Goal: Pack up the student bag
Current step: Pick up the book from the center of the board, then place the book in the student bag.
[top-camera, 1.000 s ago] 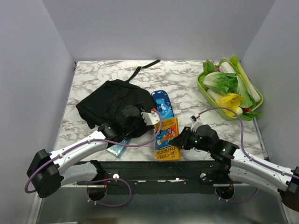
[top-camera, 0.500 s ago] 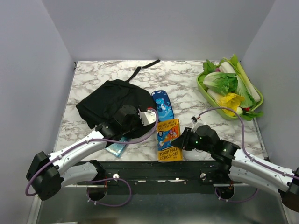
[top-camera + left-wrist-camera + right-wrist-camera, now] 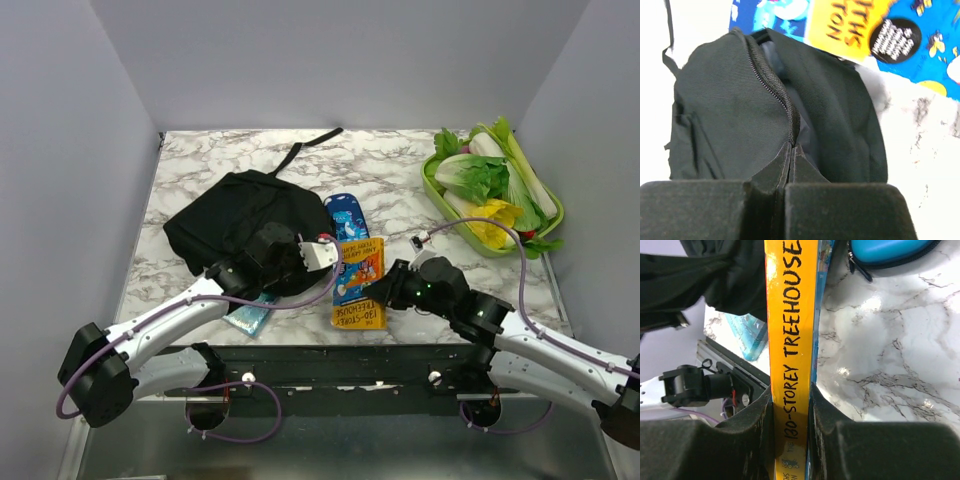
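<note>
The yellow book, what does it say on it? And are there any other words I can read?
"130-STOREY TREEHOUSE": down the yellow spine of the book.
"THS" and "TON": word ends on its cover, sideways in the left wrist view.
The black round sticker on the cover: too blurred to read.
On the student bag and the blue pencil case: no words I can make out.

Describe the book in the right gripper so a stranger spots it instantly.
On the marble table, look at the near edge, right of the black backpack. The book there, in the right gripper, has a yellow spine reading 130-Storey Treehouse, unlike the blue pencil case beyond it.
</note>
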Controlling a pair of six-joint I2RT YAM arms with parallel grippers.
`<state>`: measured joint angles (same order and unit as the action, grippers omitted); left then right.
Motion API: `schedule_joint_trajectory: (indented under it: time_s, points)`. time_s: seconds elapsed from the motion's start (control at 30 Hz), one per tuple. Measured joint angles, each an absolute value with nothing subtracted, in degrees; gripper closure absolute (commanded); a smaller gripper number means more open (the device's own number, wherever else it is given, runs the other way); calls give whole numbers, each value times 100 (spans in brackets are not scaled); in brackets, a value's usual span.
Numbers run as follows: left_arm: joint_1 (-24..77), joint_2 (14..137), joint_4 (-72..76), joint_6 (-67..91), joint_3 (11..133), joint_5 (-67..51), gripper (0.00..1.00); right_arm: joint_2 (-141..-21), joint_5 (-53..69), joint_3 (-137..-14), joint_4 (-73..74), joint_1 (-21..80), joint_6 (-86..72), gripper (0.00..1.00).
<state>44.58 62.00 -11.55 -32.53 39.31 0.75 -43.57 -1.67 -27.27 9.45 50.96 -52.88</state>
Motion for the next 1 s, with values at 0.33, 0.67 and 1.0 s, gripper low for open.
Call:
schedule_joint_trajectory:
  time_s: [0.33,0.67,1.0]
  points:
    - [3994,6217,-1894,-2974,5896,123,100,-5103,-226,-3100,829,5096,-5238,99]
    - [3935,6145,-2331,-2908,6270,224,100,-5524,211,-4254,198,4939,-5216,99]
    - [3872,5918,-2364,-2906,6136,250,100,-8064,1817,-4853,-845,4211,-6611,99]
